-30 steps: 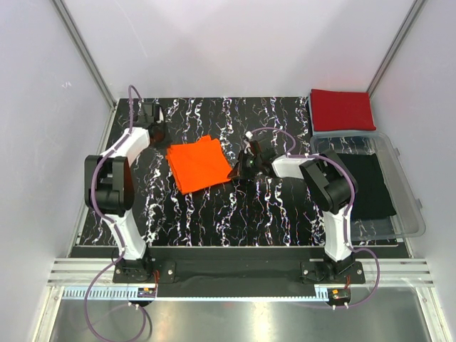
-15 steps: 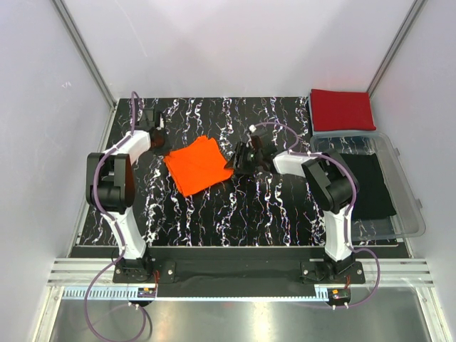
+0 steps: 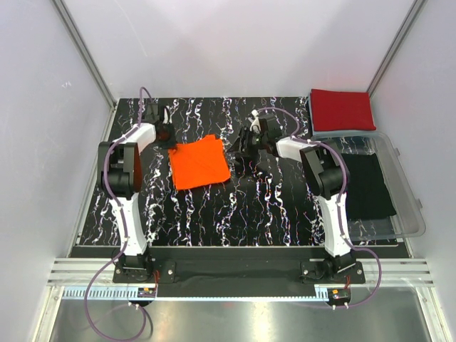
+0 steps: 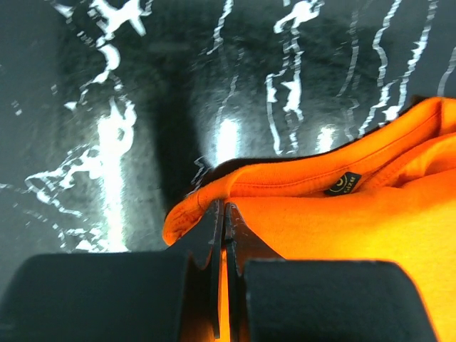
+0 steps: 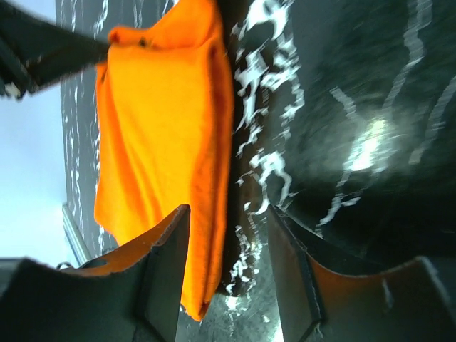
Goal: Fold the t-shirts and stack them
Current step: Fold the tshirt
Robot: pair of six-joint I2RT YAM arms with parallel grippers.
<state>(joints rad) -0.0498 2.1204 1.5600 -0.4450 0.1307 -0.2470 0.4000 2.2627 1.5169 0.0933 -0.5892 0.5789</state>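
The orange t-shirt (image 3: 199, 162) lies folded on the black marbled table (image 3: 214, 206), left of centre. My left gripper (image 3: 165, 134) is shut on its far left corner; in the left wrist view the jaws (image 4: 224, 210) pinch a fold of the orange t-shirt (image 4: 342, 228) near the collar label. My right gripper (image 3: 242, 146) stands open at the right side of the shirt with the cloth's edge between its fingers. In the right wrist view this gripper (image 5: 228, 214) straddles the right edge of the orange t-shirt (image 5: 157, 128). The deep red t-shirt (image 3: 342, 109) lies folded at the back right corner.
A clear plastic bin (image 3: 406, 206) stands at the right edge with black cloth (image 3: 367, 185) inside. White walls and metal rails close in the table on three sides. Both arm bases (image 3: 235, 271) sit along the near edge.
My right gripper has opened, let go of the orange t-shirt's right edge and moved toward the back. The left gripper moved down, and the shirt now lies squarer.
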